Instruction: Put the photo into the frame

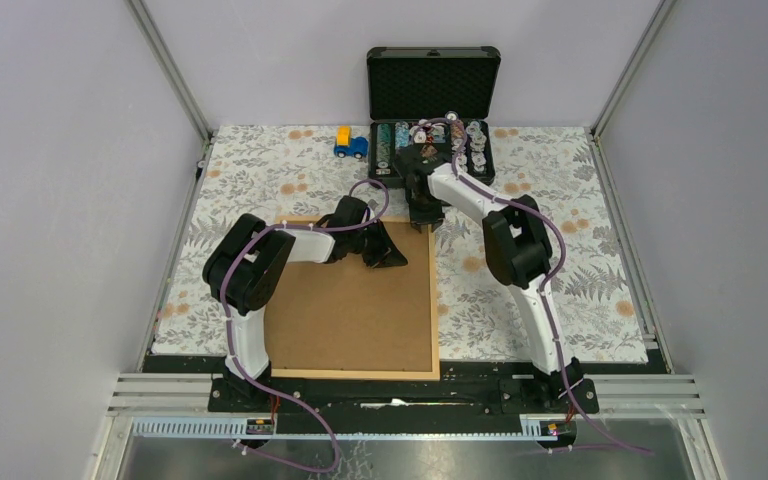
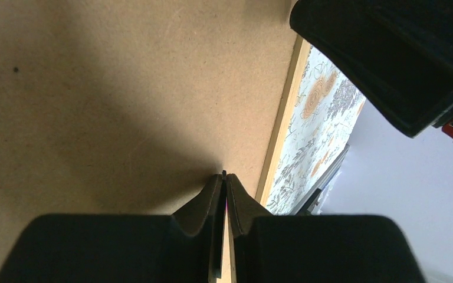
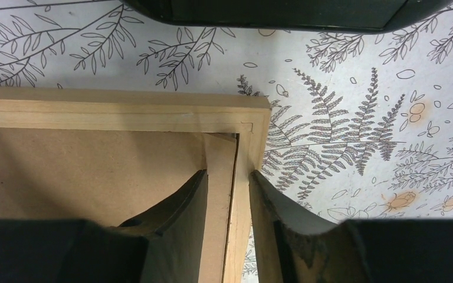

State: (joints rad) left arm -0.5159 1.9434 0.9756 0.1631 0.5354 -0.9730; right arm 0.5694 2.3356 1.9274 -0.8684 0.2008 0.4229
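The frame [image 1: 436, 300] of thin light wood lies flat on the mat in front of the arms. A plain brown hardboard backing [image 1: 350, 310] fills it. The photo is not in view. My left gripper [image 1: 397, 258] rests on the backing near the frame's right rail [image 2: 283, 118]. It [image 2: 224, 177] is shut, with a thin dark tab pinched between the tips. My right gripper [image 1: 428, 225] is at the frame's far right corner [image 3: 253, 118]. It [image 3: 228, 173] straddles the right rail, one finger on the backing [image 3: 82, 171], the other against the rail's outer side.
An open black case [image 1: 432, 85] with small items stands at the back. A blue and yellow toy car [image 1: 349, 143] sits left of it. A floral mat [image 1: 560, 230] covers the table. The right arm's black body [image 2: 389, 59] hangs close above the left gripper.
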